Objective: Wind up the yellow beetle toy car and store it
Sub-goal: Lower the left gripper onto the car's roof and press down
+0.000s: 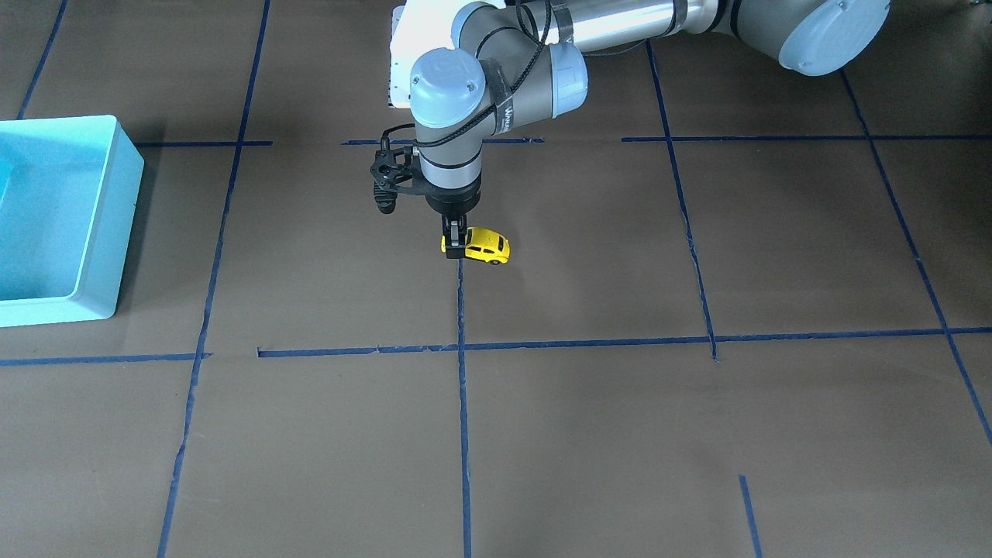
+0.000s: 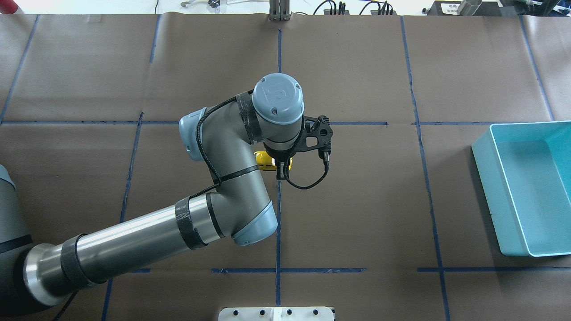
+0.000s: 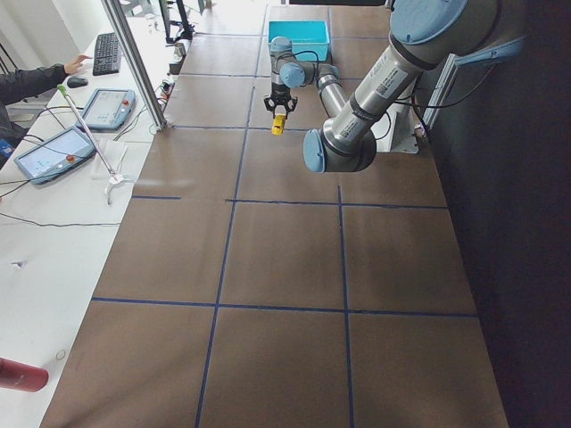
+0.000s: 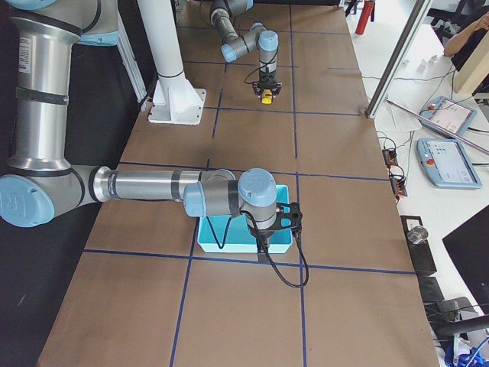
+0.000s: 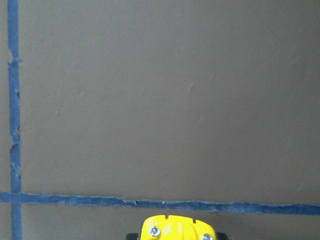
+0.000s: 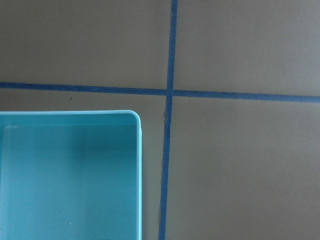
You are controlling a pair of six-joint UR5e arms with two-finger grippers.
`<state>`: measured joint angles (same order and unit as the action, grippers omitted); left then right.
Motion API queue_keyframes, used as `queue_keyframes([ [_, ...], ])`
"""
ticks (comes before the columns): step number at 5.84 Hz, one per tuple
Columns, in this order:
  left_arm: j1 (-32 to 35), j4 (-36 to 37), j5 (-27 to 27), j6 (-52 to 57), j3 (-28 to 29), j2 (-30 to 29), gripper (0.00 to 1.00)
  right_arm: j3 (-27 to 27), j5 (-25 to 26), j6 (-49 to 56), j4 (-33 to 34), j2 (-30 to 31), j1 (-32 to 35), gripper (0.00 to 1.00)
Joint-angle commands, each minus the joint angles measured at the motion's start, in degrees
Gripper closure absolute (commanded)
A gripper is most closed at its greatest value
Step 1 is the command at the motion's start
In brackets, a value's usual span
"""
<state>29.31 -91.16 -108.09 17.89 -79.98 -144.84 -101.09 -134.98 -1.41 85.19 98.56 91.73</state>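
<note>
The yellow beetle toy car [image 1: 482, 246] is pinched at one end by my left gripper [image 1: 456, 240], which is shut on it near the table's middle and seems to hold it just above the brown surface. From overhead the car [image 2: 266, 159] is half hidden under the left wrist. It shows in the left wrist view [image 5: 177, 229] at the bottom edge, and small in the side views [image 3: 277, 126] [image 4: 266, 98]. My right gripper [image 4: 263, 243] shows only in the exterior right view, over the turquoise bin [image 4: 229, 243]. I cannot tell whether it is open or shut.
The turquoise bin [image 2: 486, 178] stands empty at the table's right end, also seen in the front view [image 1: 105, 232] and the right wrist view [image 6: 139, 175]. Blue tape lines [image 1: 462, 387] cross the brown table. Tablets and cables [image 4: 447, 160] lie on a side bench.
</note>
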Motion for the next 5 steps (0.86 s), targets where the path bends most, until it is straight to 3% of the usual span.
queue_keyframes([
  [1, 0.5, -8.8, -0.4, -6.6, 3.3, -0.1, 1.00, -0.6, 0.1, 0.0, 0.0, -0.5, -0.1, 0.00],
  [5, 0.4, -11.1, -3.3, -6.5, 6.1, 0.1, 1.00, -1.3, 0.2, 0.0, 0.1, 0.3, -0.1, 0.00],
])
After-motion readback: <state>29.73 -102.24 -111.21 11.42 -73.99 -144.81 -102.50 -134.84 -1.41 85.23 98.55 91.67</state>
